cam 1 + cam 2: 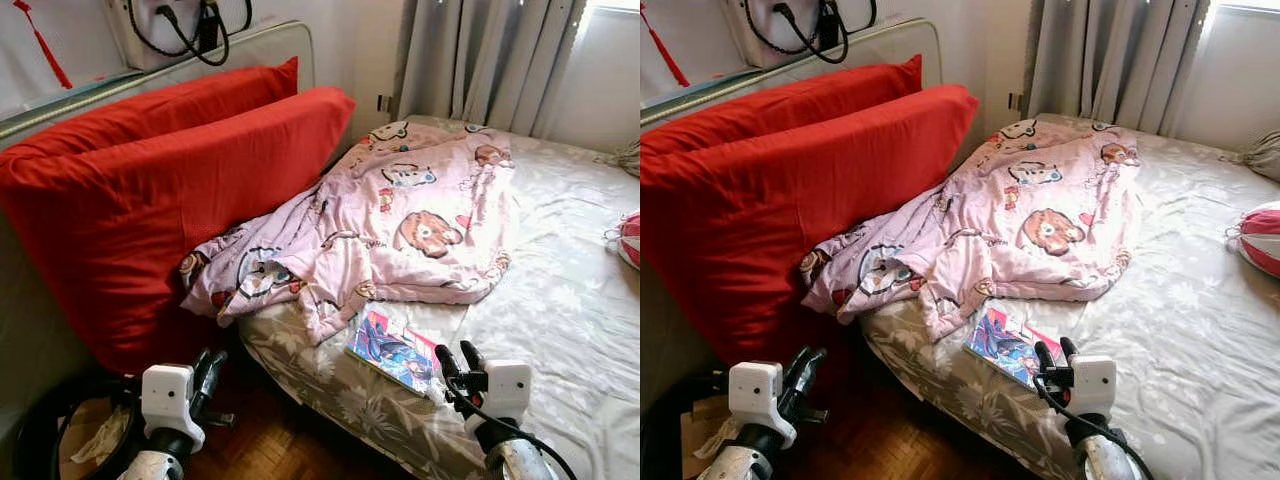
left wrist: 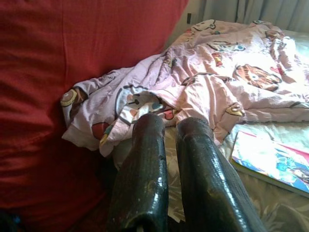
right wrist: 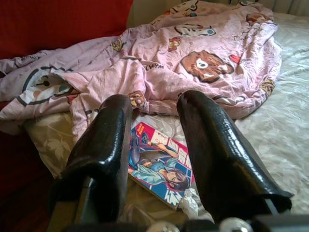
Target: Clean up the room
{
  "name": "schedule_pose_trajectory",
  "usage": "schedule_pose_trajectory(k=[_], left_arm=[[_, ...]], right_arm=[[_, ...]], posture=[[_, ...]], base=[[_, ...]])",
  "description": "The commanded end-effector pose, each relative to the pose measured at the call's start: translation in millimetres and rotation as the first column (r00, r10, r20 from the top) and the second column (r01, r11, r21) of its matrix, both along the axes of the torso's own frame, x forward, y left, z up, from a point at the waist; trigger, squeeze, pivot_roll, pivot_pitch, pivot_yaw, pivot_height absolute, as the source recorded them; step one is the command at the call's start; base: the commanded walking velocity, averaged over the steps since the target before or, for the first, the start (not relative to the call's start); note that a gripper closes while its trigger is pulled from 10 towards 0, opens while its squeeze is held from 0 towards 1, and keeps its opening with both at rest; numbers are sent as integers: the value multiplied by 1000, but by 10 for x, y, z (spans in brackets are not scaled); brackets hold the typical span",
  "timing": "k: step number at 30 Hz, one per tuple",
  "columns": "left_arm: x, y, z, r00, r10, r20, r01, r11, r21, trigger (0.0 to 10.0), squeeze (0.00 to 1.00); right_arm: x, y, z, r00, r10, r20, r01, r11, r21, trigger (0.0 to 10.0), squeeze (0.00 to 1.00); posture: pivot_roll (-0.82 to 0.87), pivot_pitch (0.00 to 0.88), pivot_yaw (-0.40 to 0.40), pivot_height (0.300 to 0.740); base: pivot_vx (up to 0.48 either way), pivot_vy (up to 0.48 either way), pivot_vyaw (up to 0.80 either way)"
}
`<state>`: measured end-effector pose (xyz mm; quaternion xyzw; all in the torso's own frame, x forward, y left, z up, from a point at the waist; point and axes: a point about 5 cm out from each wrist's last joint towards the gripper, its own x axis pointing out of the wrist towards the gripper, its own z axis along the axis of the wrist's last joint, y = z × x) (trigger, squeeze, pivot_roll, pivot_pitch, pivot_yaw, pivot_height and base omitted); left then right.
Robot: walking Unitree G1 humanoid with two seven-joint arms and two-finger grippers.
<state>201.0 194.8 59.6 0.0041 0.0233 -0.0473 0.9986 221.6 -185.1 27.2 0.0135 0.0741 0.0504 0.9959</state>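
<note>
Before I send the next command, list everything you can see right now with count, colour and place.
pillows: two, red, leaning at the head of the bed, on the robot's left.
blanket: one, pink with cartoon bears, crumpled across the bed beside the pillows.
comic book: one, colourful cover, flat on the sheet near the bed's edge, below the blanket.
bed sheet: one, grey floral, covering the mattress.
curtains: grey, behind the bed.
round object: one, red and white, at the bed's far right edge, partly cut off.
black cables: looped on the wall above the headboard.
left end effector: black fingers nearly together, over the floor beside the bed.
right end effector: fingers apart, just short of the comic book.
</note>
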Motion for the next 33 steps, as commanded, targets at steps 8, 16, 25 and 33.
schedule_pose_trajectory(k=[8, 16, 25, 33], left_arm=[[27, 7, 33, 1000, 1, 8, -1, 1000, 1, 10000, 0], [25, 6, 32, 1000, 1, 5, -1, 1000, 0, 10000, 0], [37, 8, 53, 1000, -1, 13, 1, 1000, -4, 10000, 0], [39, 2, 56, 1000, -2, 15, 2, 1000, -6, 10000, 0]], right_arm=[[48, 30, 52, 1000, 6, 17, -6, 1000, 5, 10000, 0], [41, 28, 48, 1000, 11, 12, -11, 1000, 1, 10000, 0], [50, 33, 58, 1000, 13, 15, -13, 1000, 0, 10000, 0], [49, 34, 56, 1000, 15, 13, -15, 1000, 0, 10000, 0]], posture=[[86, 0, 9, 740], [87, 0, 8, 740], [87, 0, 6, 740], [86, 0, 5, 740]], base=[[127, 0, 0], [272, 0, 0], [298, 0, 0], [297, 0, 0]])
